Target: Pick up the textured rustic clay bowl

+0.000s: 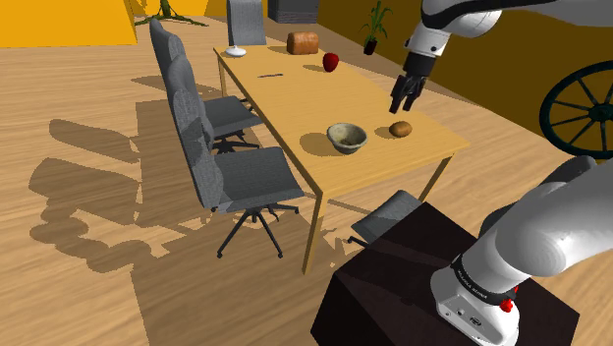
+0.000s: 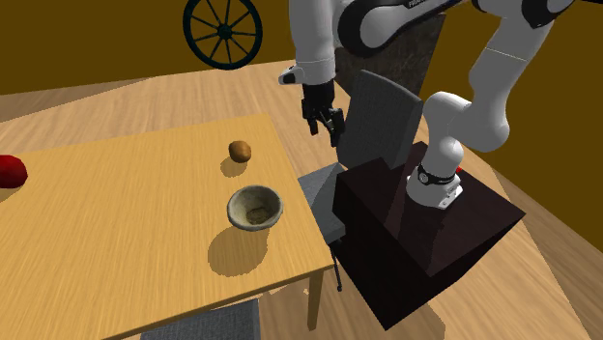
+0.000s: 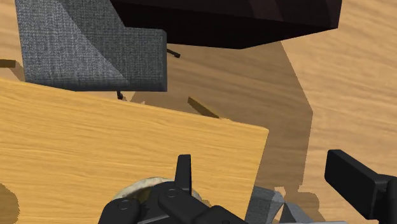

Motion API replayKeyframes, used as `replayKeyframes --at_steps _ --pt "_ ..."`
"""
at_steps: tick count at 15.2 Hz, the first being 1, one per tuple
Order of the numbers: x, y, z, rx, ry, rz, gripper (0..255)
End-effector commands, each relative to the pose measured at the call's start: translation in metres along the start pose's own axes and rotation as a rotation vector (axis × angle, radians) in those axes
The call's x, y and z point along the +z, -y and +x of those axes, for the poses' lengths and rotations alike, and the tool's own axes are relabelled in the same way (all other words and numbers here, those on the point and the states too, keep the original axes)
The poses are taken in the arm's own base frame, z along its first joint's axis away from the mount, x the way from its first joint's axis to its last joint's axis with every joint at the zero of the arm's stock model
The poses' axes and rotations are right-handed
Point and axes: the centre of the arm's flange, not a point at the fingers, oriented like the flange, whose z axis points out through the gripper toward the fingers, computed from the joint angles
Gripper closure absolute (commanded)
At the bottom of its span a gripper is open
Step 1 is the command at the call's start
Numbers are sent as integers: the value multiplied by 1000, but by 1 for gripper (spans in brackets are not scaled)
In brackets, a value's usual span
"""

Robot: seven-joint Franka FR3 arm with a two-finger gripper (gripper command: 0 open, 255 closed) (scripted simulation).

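The rough grey-beige bowl [image 1: 347, 137] stands upright near the table's near end, and it holds nothing [image 2: 255, 207]. My black gripper [image 1: 401, 104] hangs open in the air, well above the table and off to the shoulder view's right of the bowl. In the second exterior view the gripper [image 2: 325, 128] hovers by the table's far right corner, apart from the bowl. From the wrist, the gripper [image 3: 270, 181] has its fingers wide apart with nothing between them. A sliver of the bowl's rim [image 3: 137, 189] peeks out beside one finger [image 3: 183, 172].
A small brown round thing [image 1: 400, 129] lies close to the bowl. A red fruit [image 1: 331, 63], a loaf [image 1: 303, 42] and a pen [image 1: 270, 75] lie farther up the wooden table [image 1: 295, 103]. Grey chairs [image 1: 241, 172] line one side; another chair [image 2: 382, 121] stands by the dark stand [image 2: 425, 232].
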Motion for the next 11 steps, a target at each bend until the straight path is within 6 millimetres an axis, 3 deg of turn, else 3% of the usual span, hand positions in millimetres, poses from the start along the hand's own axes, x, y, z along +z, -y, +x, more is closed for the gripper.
replayKeyframes --at_steps 1,11 --pt "11 -22 18 2 1 18 0" --pt "72 -115 106 13 7 111 0"
